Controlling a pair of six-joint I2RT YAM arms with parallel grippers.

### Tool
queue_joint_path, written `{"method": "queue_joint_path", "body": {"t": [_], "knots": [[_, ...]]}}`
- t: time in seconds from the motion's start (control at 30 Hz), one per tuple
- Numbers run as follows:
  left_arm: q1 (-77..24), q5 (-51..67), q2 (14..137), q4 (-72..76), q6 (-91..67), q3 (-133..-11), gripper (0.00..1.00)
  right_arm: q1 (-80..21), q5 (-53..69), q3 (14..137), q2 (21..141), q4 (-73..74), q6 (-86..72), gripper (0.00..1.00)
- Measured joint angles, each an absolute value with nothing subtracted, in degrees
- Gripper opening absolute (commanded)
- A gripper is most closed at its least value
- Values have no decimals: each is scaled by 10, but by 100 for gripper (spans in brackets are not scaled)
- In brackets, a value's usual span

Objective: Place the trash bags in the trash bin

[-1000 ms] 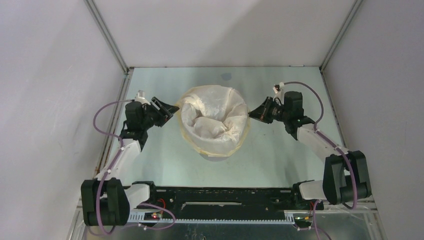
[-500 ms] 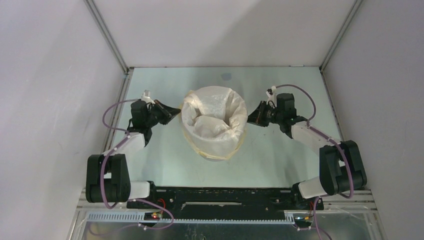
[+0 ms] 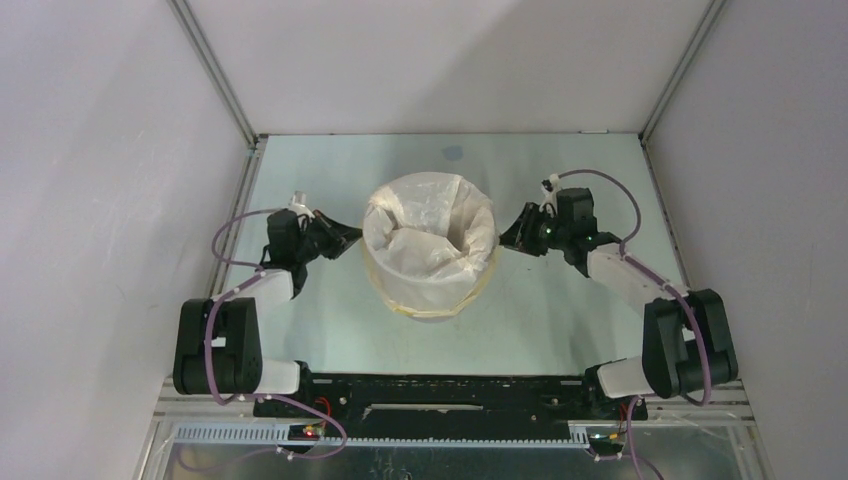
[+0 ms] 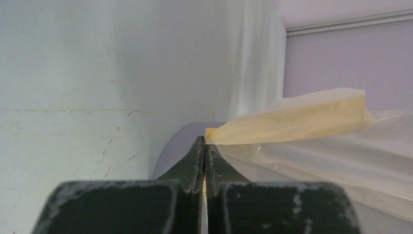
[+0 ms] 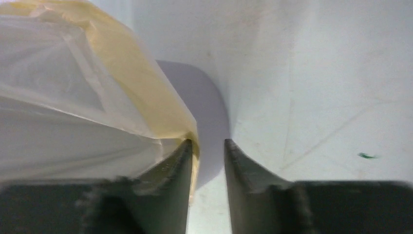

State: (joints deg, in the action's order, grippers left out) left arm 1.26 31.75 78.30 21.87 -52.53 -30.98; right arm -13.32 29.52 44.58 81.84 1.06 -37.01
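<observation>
The trash bag (image 3: 428,225), pale cream with a yellow edge band, lines the grey trash bin (image 3: 432,313) at the table's middle, and its rim is folded down over the bin's outside. My left gripper (image 3: 352,237) is at the bin's left side. In the left wrist view it (image 4: 204,142) is shut on the bag's yellow band (image 4: 292,117). My right gripper (image 3: 507,240) is at the bin's right side. In the right wrist view its jaws (image 5: 207,142) stand apart, and the yellow band (image 5: 146,87) lies against the left finger.
The pale green table (image 3: 560,320) is boxed in by white walls with metal rails at the corners. A small dark spot (image 3: 452,153) marks the far table. The arms' black base bar (image 3: 450,385) runs along the near edge.
My left gripper has shut on the bag's left rim. The right gripper, shut on the right rim before, has opened. The bag's rim now sits lower and tighter over the bin.
</observation>
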Motion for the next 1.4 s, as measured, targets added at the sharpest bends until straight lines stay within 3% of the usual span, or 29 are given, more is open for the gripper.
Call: {"method": "queue_joint_path", "body": {"t": [0.13,0.2,0.27,0.33,0.37,0.4,0.6,0.83,0.9,1.03,1.4], "knots": [[13,320,782,221,-525,-298,18,-134,233,465,772,79,-340,45],[12,322,778,222,-526,-294,22,-141,185,492,737,122,-320,40],[10,321,767,222,-527,-290,22,-154,146,523,701,157,-299,31],[9,321,749,223,-528,-285,23,-175,101,567,666,189,-273,17],[9,319,739,224,-529,-283,24,-190,79,591,651,200,-258,4],[9,317,728,227,-530,-279,24,-206,60,615,638,209,-243,0],[9,311,687,230,-530,-267,23,-319,20,731,623,257,-149,0],[8,301,685,230,-529,-267,20,-463,12,877,748,354,-39,0],[8,301,685,230,-529,-267,14,-495,3,913,799,388,-14,0],[8,299,685,228,-526,-267,1,-512,1,961,892,443,13,0],[7,296,685,211,-524,-267,0,-509,29,976,988,528,60,0]]}}
